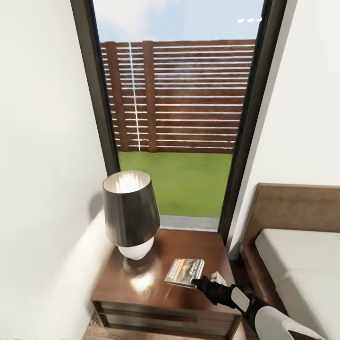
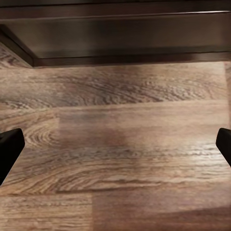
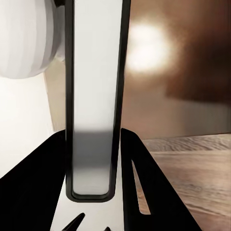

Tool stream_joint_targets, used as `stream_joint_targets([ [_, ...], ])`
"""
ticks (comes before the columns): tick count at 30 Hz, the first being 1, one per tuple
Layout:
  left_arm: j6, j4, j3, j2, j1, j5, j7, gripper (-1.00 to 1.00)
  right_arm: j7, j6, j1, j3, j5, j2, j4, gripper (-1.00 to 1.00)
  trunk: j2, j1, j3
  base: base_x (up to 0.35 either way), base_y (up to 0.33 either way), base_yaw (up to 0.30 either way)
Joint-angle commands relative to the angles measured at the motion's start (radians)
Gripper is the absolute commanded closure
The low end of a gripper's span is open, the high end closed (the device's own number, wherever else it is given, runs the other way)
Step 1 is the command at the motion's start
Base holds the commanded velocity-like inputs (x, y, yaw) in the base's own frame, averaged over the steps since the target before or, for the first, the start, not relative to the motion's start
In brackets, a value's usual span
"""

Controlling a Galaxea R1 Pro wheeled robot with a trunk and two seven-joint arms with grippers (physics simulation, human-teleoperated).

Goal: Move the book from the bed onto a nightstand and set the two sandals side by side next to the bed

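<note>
The book (image 1: 184, 272) is held flat above the glossy dark brown nightstand (image 1: 137, 288), to the right of the lamp. My right gripper (image 1: 198, 284) is shut on the book's near right corner. In the right wrist view the book (image 3: 94, 96) stands edge-on, white pages between dark covers, with the black fingers (image 3: 139, 168) pressed on either side. My left gripper (image 2: 115, 149) hangs open over the wooden floor (image 2: 115, 120), holding nothing. The bed (image 1: 302, 264), with its pale mattress and brown headboard, lies to the right. The sandals are out of view.
A lamp (image 1: 130, 212) with a dark shade and white base fills the nightstand's left half. A tall window (image 1: 179, 118) stands behind, and a white wall (image 1: 42, 165) closes the left side. A dark furniture base (image 2: 120, 38) sits low ahead of the left gripper.
</note>
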Motion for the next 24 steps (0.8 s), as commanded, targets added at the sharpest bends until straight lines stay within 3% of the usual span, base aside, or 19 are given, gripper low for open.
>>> stream_joint_targets([
  [1,-0.003,0.0,-0.008,0.0,0.0,0.004,0.005,-1.0,-0.001,0.009,0.0,-0.009,-0.001,0.0,-0.002,1.0,-0.008,0.004,-0.004,0.0,0.0,0.0],
  [10,-0.003,0.0,-0.009,0.0,-0.001,0.004,0.005,-1.0,-0.004,0.009,-0.003,-0.009,-0.001,0.0,-0.002,1.0,-0.022,0.011,-0.01,0.0,0.0,0.0],
  [20,-0.003,0.0,-0.01,0.0,-0.001,0.004,0.005,-1.0,-0.005,0.01,-0.01,-0.009,-0.001,-0.001,-0.002,1.0,-0.092,0.05,-0.042,0.0,0.0,0.0],
  [24,-0.003,0.0,-0.009,0.0,-0.001,0.004,0.005,-1.0,-0.005,0.01,-0.017,-0.009,-0.001,-0.001,-0.001,1.0,-0.092,0.05,-0.042,0.0,0.0,0.0],
])
